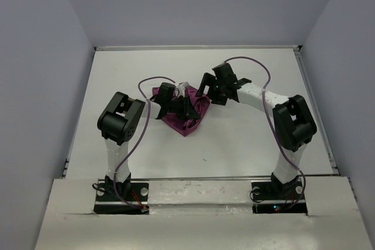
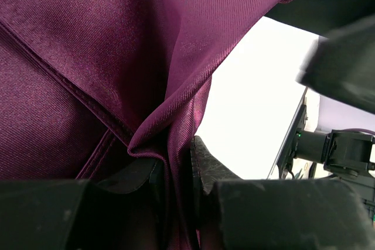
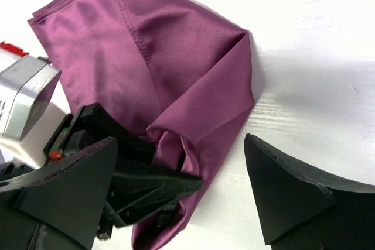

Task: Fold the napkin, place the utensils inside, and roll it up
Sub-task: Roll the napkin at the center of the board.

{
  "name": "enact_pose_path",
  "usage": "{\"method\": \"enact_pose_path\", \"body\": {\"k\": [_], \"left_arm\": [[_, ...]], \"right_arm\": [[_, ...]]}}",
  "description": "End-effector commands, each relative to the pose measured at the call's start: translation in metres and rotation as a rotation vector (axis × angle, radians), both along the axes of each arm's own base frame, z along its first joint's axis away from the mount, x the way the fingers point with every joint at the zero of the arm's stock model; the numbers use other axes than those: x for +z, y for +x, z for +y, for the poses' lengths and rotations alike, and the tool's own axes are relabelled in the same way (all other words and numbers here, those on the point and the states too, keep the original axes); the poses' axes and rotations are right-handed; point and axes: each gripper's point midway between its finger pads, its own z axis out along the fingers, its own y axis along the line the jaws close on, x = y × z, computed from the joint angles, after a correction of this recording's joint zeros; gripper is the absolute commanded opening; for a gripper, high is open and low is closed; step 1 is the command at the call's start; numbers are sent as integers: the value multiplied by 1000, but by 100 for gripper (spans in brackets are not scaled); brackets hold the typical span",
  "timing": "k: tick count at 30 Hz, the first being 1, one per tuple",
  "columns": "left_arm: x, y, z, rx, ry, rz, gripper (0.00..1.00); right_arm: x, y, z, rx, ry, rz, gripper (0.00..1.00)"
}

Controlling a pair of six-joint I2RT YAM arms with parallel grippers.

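Observation:
The plum-purple napkin (image 1: 190,120) lies bunched and folded on the white table, between the two arms. My left gripper (image 1: 187,109) is shut on a raised fold of it. In the left wrist view the napkin (image 2: 105,57) fills the left and middle of the frame and a pleat runs down between the fingers (image 2: 208,165). The right wrist view shows the napkin (image 3: 170,57) spread below, with the left gripper's fingers (image 3: 164,182) pinching its near corner. My right gripper (image 3: 180,140) hovers just above that spot, open wide, holding nothing. It also shows in the top view (image 1: 206,91). The utensils are hidden or out of view.
The white table (image 1: 234,144) is bounded by a raised rim at the back and sides, with grey walls around it. The left arm's silver wrist camera (image 3: 23,95) sits close to my right gripper's left finger. The right arm's base (image 2: 340,150) shows beyond the cloth.

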Motion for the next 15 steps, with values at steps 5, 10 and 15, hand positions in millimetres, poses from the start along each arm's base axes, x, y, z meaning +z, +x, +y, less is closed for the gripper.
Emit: {"method": "enact_pose_path", "body": {"k": [5,10,15], "left_arm": [[-5,-8,1,-21,2,26,0],[-4,-8,1,-23,-1,22,0],[-3,-8,0,-28,-5,21,0]], "right_arm": [[-12,10,5,-23,-24,39,93],[-24,12,9,-24,-25,66,89],[-31,17,9,-31,-35,71,83]]}}
